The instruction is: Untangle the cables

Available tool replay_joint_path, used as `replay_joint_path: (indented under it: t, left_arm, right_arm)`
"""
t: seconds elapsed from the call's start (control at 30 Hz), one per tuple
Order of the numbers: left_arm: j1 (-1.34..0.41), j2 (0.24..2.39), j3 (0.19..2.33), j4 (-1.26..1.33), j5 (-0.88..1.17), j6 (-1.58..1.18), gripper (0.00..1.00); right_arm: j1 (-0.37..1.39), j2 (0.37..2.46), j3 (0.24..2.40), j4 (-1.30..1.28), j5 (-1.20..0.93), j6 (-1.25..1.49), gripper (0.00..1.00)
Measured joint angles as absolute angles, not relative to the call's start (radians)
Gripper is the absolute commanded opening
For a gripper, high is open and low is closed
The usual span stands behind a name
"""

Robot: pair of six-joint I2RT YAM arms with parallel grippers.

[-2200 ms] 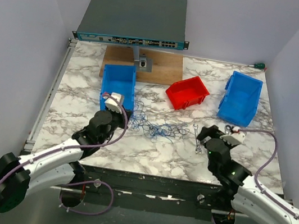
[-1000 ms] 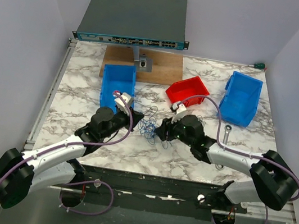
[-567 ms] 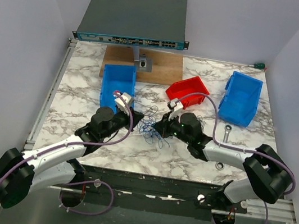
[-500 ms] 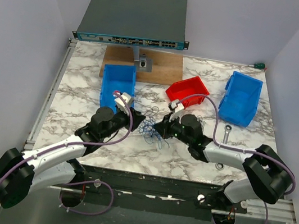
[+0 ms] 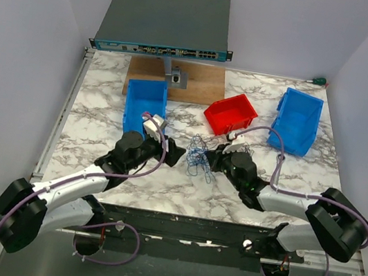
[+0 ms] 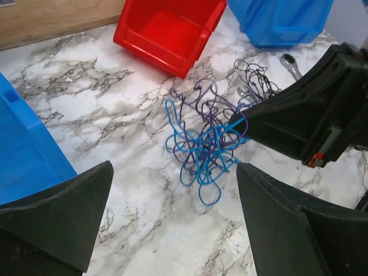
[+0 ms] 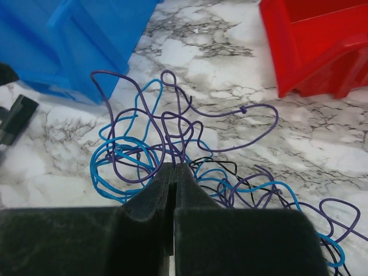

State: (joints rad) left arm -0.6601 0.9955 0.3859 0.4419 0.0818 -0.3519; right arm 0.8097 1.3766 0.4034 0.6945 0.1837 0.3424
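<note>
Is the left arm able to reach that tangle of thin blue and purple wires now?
Probably yes: the open left gripper faces the tangle of thin blue and purple wires with only marble tabletop between; the right gripper pinches its far side.

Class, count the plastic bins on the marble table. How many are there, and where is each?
3. The left blue bin is at the left, the red bin mid-table, the right blue bin toward the far right. None seems hidden.

Cables [image 5: 199, 158] on table [image 5: 93, 139]; middle bin [image 5: 224, 122] just behind
</note>
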Motion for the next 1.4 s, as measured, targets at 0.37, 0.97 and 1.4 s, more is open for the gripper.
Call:
replay_joint_path:
  t: [0.37, 0.97, 1.4]
  left_arm:
    - [-0.66, 1.11, 0.453, 0.417, 0.153, -0.352, 0.89]
    - [-0.66, 1.475, 0.722, 0.244, 0.302, -0.393, 0.0]
    - [-0.563, 1.148, 0.491, 0.266, 0.078, -0.464, 0.0]
  right_arm:
    - [0.81, 1.38, 0.403, 0.701, 0.281, 0.367, 0.01]
    - [0.81, 1.38, 0.403, 0.709, 0.273, 0.371, 0.01]
    - [0.81, 1.338, 0.408, 0.512, 0.74, 0.585, 0.01]
